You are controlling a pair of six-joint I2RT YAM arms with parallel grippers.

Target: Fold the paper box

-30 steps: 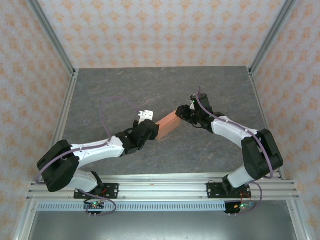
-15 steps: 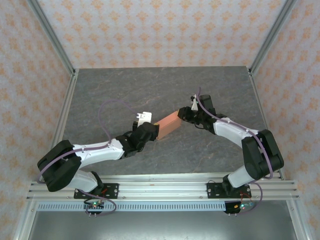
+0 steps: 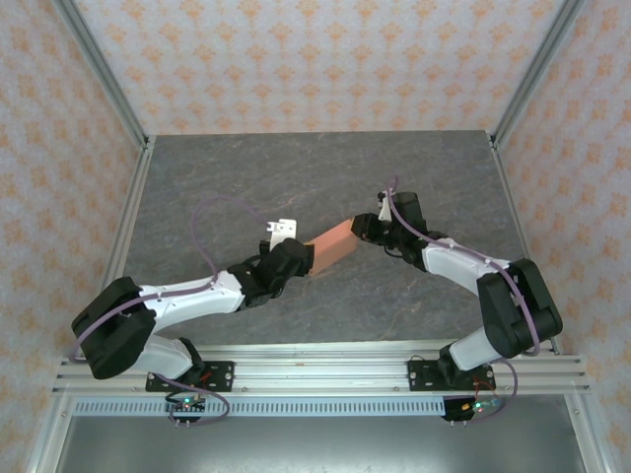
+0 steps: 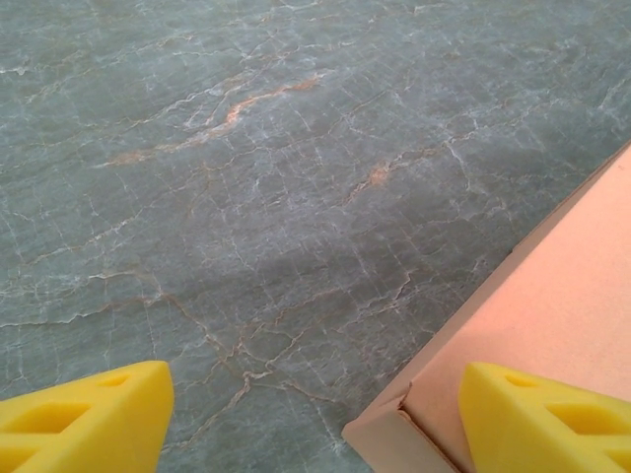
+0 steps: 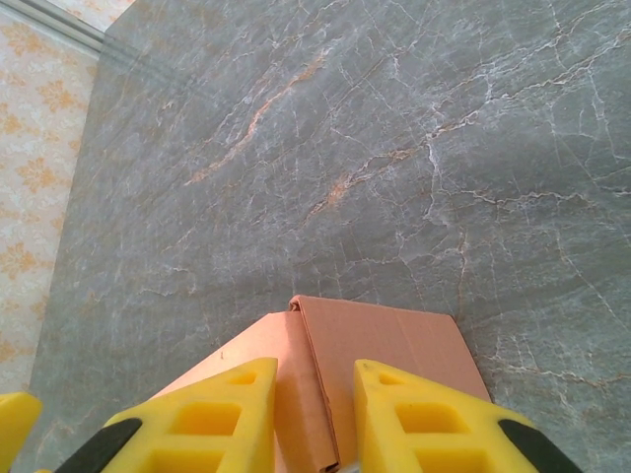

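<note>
Left jaws have widened, standing apart beside the box; right jaws are clamped on its far end. Body looks formed; end flaps may remain.

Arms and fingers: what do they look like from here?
The left arm and right arm have white links, black joints and a looping purple cable each. Their fingers are yellow wedges with hollow cut-outs; the right fingers show black strips.

The salmon-orange rectangular paper box is matt, smooth card, sharply creased. The grey veined stone-look tabletop looks smooth, with a faint sheen.
</note>
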